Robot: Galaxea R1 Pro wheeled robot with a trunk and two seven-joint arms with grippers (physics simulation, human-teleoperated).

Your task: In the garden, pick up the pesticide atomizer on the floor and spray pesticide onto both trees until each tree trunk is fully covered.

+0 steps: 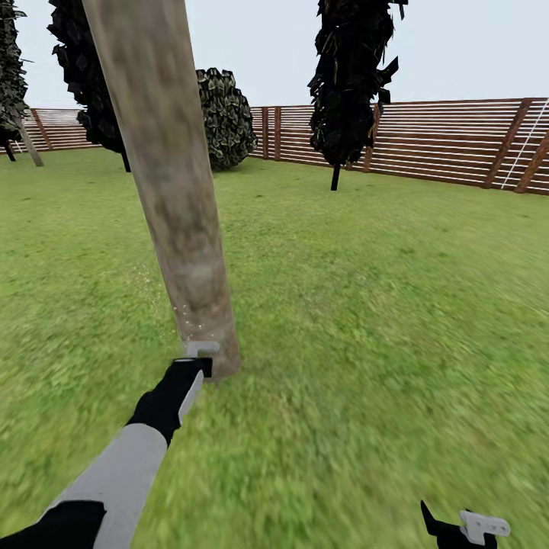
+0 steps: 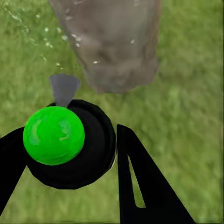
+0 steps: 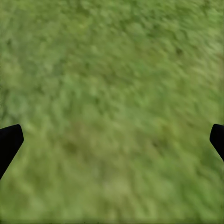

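We have the atomizer gripped in our left hand, nozzle at the base of the near trunk. Pesticide specks beside it, coverage looks partial. Second tree untouched, we judge. Right hand open, empty over grass.

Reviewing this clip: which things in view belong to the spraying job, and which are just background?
Job:
- tree trunk
- atomizer in the left gripper
- pesticide specks

Background:
- grass floor
- black trees
- round bush
- wooden fence
- right gripper, open over grass
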